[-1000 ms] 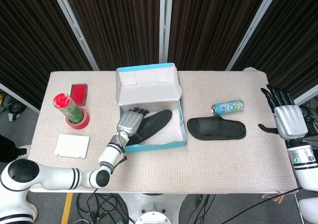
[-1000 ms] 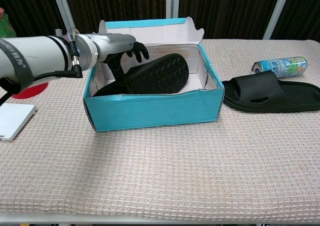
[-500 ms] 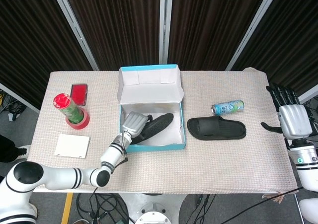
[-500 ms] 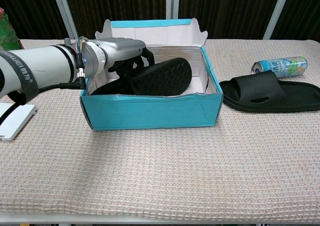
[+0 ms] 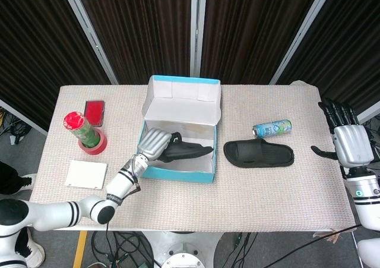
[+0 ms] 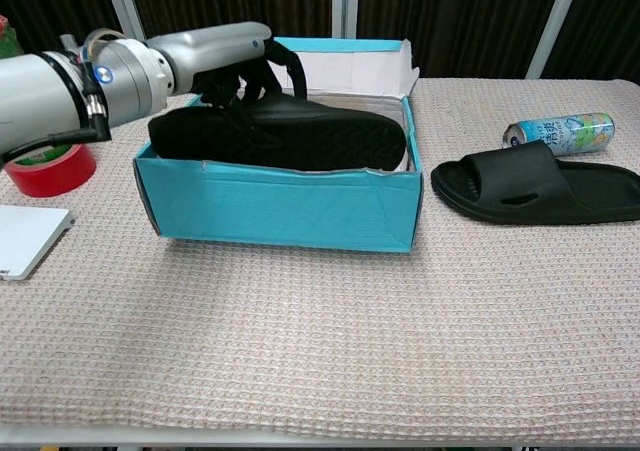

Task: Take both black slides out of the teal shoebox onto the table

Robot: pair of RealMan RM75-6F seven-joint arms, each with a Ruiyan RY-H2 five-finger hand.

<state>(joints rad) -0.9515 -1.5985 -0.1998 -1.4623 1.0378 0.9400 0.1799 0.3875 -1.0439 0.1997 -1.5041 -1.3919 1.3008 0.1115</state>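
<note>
Left hand [image 6: 225, 56] grips slide [image 6: 300, 136] (above shoebox [image 6: 280, 206]).

Blue-green drink can lying on its side [image 6: 558, 132], printed characters on its label too small to read, no other legible text

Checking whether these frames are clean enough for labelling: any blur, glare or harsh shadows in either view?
Head view: sharp and evenly lit, with only a soft shadow inside the teal shoebox. Chest view: the table's weave stays crisp, the left hand on the black slide looks slightly soft, and the can shows a mild sheen.
</note>
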